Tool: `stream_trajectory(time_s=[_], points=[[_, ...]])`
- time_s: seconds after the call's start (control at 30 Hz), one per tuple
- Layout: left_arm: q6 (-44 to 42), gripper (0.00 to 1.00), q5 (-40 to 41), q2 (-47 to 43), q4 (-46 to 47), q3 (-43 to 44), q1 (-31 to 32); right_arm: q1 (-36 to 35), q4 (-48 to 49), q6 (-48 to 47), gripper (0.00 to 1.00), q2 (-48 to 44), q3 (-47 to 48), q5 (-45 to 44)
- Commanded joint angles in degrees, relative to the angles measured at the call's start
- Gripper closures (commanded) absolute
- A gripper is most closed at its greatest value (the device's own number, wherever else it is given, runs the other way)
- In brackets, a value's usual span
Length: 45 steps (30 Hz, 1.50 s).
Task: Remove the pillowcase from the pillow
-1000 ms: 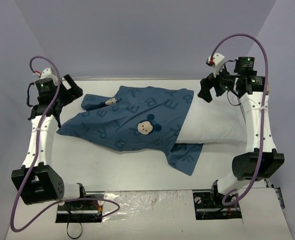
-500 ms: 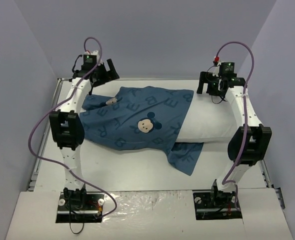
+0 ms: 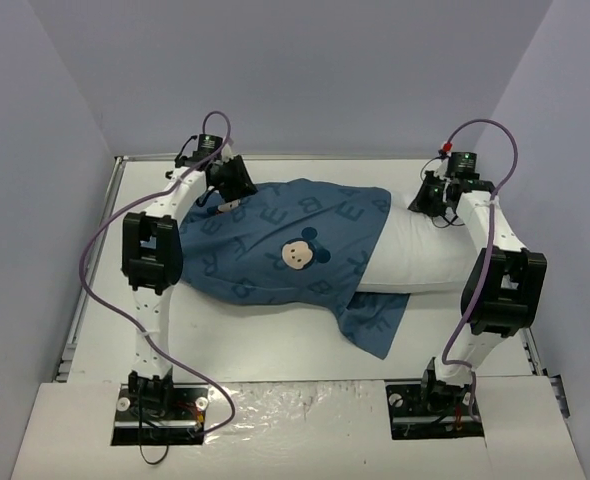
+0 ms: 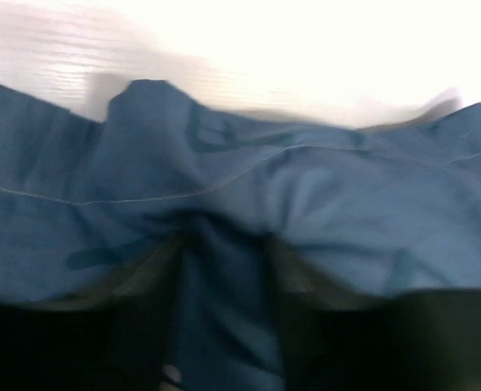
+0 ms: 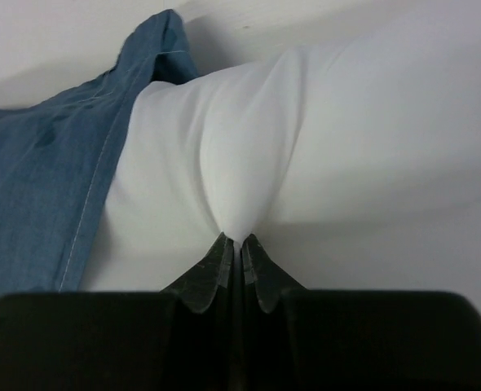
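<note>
grips taken at both ends, after hovering wide open a second ago. at 2 o'clock on the table (image 3: 275, 350), pinched fully shut with the right gripper (image 5: 240, 244) on a pucker of the bare white pillow (image 5: 322, 138). at 10 o'clock, closed partway with the left gripper (image 4: 224, 326) around a fold of the teal pillowcase (image 3: 265, 235), view blurred, firmness of hold hard to tell. still covering the pillow's left two thirds; judged ready for pulling apart.

Bright, even light; faint shadows edge the pillowcase (image 3: 275, 240). Left wrist view is blurred, glaring white beyond the pillowcase; right wrist view shows the pillow (image 5: 346, 138) sharply.
</note>
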<state>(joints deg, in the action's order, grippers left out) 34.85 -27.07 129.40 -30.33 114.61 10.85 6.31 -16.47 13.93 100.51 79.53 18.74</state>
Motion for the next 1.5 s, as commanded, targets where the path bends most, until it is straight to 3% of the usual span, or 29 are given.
stream_trajectory(time_s=[0.0,0.1,0.13,0.37,0.67,1.0,1.1,1.13,1.17,1.2,1.23,1.3,1.33,1.47], points=[[3.28,0.72,-1.94,-7.49,5.01,-0.96,-1.09,2.21,-7.52,-0.92,1.00,0.65,-1.57,15.02],[5.83,0.97,-0.97,-11.36,9.31,-1.58,-2.85,5.03,-8.75,-8.72,1.00,1.62,3.51,30.51],[6.36,0.98,-0.79,-12.32,11.15,-2.10,-3.29,5.21,-8.76,-11.62,1.00,1.36,6.84,32.22],[9.26,0.98,1.40,-23.65,17.49,-9.48,-8.38,5.73,-7.62,-19.64,1.00,-4.62,18.11,28.73],[10.50,0.98,2.63,-33.67,21.18,-20.12,-17.60,6.96,-0.32,-21.67,1.00,-11.47,19.79,22.48],[9.01,0.98,12.12,-44.32,17.14,-30.05,-32.11,15.40,5.13,-20.26,1.00,-17.45,6.88,16.15],[11.02,0.98,7.32,-43.02,20.99,-31.90,-30.73,14.10,4.17,-21.31,1.00,-17.72,2.49,20.18],[11.20,0.93,4.86,-41.79,23.53,-31.03,-28.98,12.95,3.64,-22.10,1.00,-17.89,1.52,20.45],[9.38,0.82,0.31,-38.30,23.38,-29.46,-26.70,11.72,3.12,-23.33,1.00,-17.98,0.03,20.20],[7.79,0.67,-1.30,-36.35,20.51,-27.44,-21.71,9.28,2.94,-23.51,1.00,-17.98,-0.51,19.67],[6.12,0.40,-2.36,-34.41,18.57,-25.33,-19.14,8.03,2.93,-23.77,1.00,-18.33,-1.03,18.88],[1.11,0.22,-3.51,-29.49,14.53,-19.27,-14.30,6.53,3.02,-23.87,1.00,-18.33,-1.83,17.91],[0.05,0.06,-3.34,-26.86,11.03,-17.68,-9.93,5.74,3.11,-23.95,1.00,-18.07,-1.83,17.82],[1.52,0.06,0.78,-21.05,5.99,-8.82,-2.16,5.38,2.93,-24.65,1.00,-18.15,-2.01,17.29]])
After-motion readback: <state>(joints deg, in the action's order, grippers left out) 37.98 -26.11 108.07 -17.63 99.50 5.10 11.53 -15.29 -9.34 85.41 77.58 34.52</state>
